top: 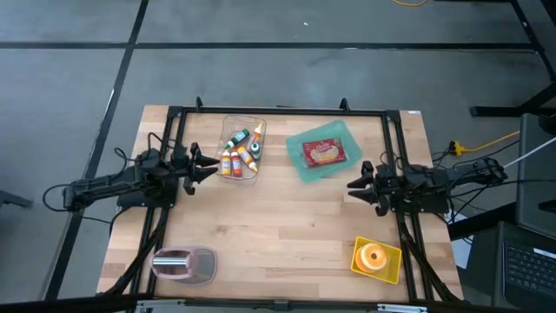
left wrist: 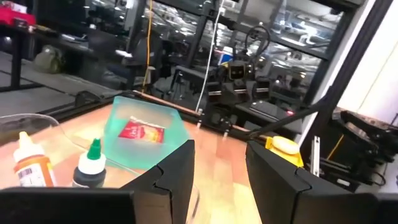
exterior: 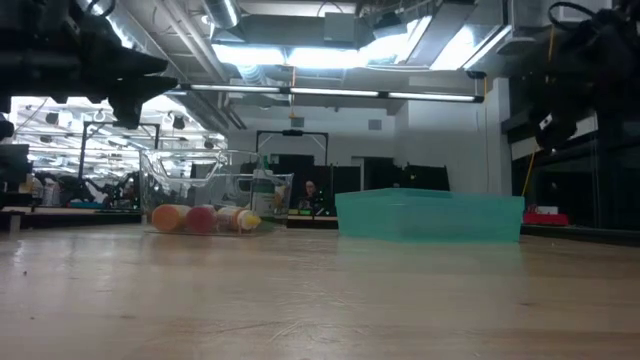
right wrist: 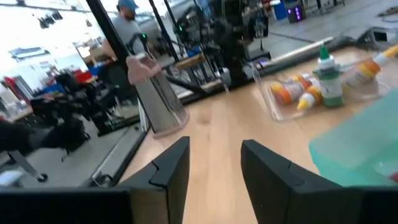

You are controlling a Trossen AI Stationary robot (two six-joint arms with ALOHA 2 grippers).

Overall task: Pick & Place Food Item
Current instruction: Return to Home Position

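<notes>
The red popcorn bag (top: 323, 154) lies flat inside the blue-green bin (top: 298, 170) near the table's (top: 287, 235) back edge. A ring-shaped piece, probably the donut (top: 374, 256) though it looks orange from above, sits in the yellow bin (top: 392, 273) at the front right corner, so the sorting seems finished. The left gripper (top: 205, 165) and right gripper (top: 357, 185) hover at the table's side edges, fingers spread and holding nothing, with the bottle-filled clear bin (top: 243, 119), the blue-green bin and bare wood between them posing no evident obstacle.

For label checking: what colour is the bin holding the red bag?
The bin is translucent teal; shows best in the high view.
</notes>
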